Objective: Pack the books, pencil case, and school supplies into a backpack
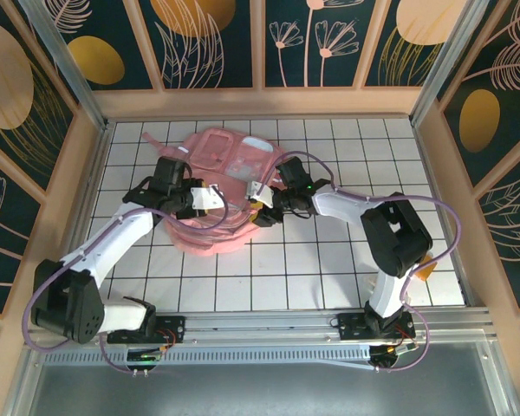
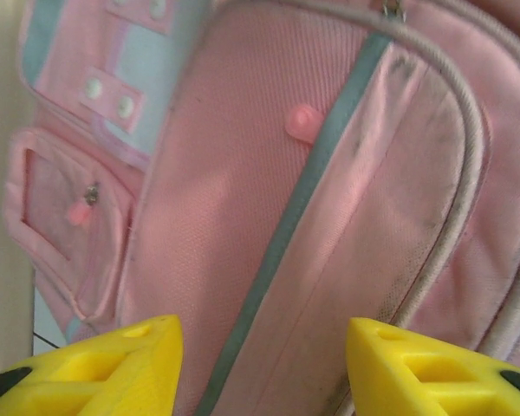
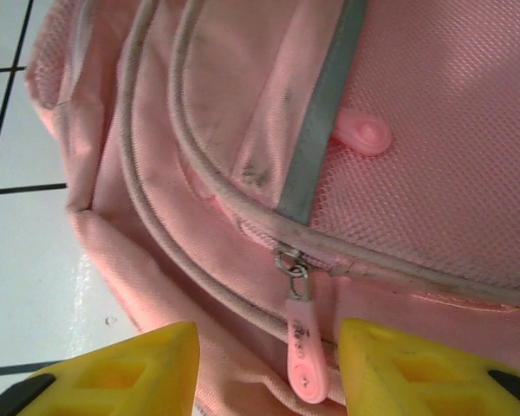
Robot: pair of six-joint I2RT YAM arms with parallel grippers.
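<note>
left claw, right claw, both over backpack

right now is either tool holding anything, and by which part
Nothing is held. The left tool hangs open over the front of the backpack; the right tool stands open around a zipper pull, not pinching it.

White gridded table carries the pink backpack.

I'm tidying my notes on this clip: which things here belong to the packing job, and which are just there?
Job: backpack, its zip pull, left tool, right tool.
Just there: tiled table, patterned walls.
</note>
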